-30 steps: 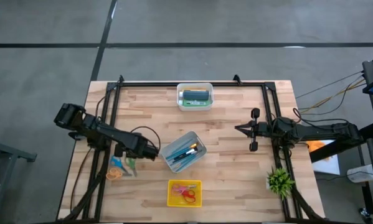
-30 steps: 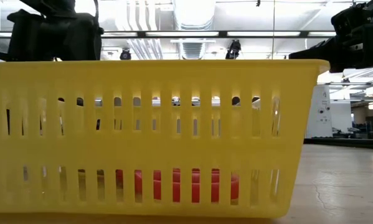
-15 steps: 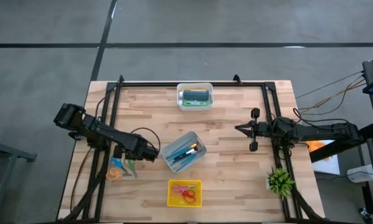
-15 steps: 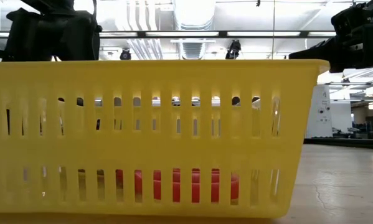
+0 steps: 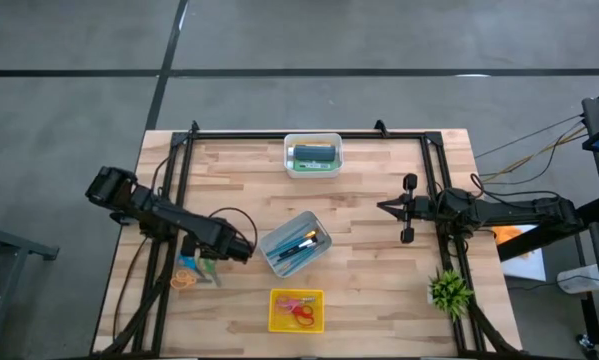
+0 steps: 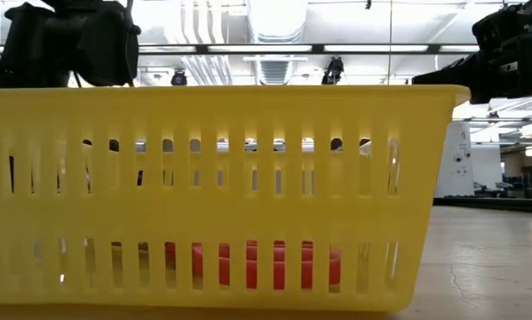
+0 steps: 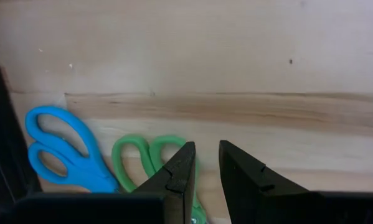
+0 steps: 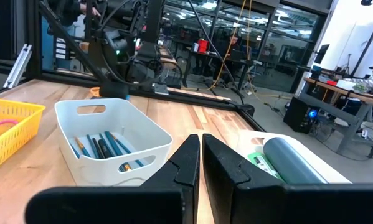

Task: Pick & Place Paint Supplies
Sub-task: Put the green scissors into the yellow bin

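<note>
Brushes (image 5: 301,244), thin and blue-handled, lie in the smooth white plastic bin (image 5: 279,236) mid-table; left gripper (image 7: 203,163), jaws slightly apart, hovers over green scissors (image 7: 150,157) beside it; right gripper (image 8: 200,154), jaws together, waits well apart.

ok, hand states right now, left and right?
Left hand: open a little, empty, over the green scissors.
Right hand: closed, empty, hanging above the table.

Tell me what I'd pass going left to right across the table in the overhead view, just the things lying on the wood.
Blue and green scissors → left hand → white bin of brushes → right hand → green spiky plant.
</note>
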Robot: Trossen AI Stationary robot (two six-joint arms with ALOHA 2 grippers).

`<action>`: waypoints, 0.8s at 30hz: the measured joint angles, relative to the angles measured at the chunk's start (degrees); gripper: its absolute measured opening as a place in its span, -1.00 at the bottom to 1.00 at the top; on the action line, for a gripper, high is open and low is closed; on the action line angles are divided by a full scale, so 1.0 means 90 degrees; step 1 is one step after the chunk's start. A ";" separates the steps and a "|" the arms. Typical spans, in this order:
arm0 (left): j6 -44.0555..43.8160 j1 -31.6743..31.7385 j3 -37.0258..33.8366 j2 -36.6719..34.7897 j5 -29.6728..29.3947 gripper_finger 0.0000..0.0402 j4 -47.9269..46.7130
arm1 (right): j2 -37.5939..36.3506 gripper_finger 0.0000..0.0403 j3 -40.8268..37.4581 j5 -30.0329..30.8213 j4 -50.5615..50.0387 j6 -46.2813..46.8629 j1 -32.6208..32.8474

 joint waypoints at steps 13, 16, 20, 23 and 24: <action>-0.0567 -0.0618 0.0040 0.0000 -0.0160 -0.64 -0.0142 | 0.0000 -0.92 0.0000 0.0000 0.0000 0.0000 0.0001; -0.0624 -0.0665 0.0009 0.0000 -0.0242 -0.64 -0.0133 | 0.0002 -0.93 0.0000 0.0000 0.0001 0.0000 0.0000; -0.0600 -0.0666 -0.0009 0.0000 -0.0341 -0.64 -0.0068 | 0.0002 -0.92 0.0000 0.0000 0.0000 0.0000 -0.0001; -0.0598 -0.0673 -0.0014 0.0000 -0.0367 -0.64 -0.0047 | 0.0000 -0.93 0.0000 0.0000 0.0002 0.0000 0.0001; -0.0598 -0.0670 -0.0047 0.0000 -0.0386 -0.64 0.0029 | 0.0002 -0.93 0.0000 0.0000 0.0001 0.0000 0.0000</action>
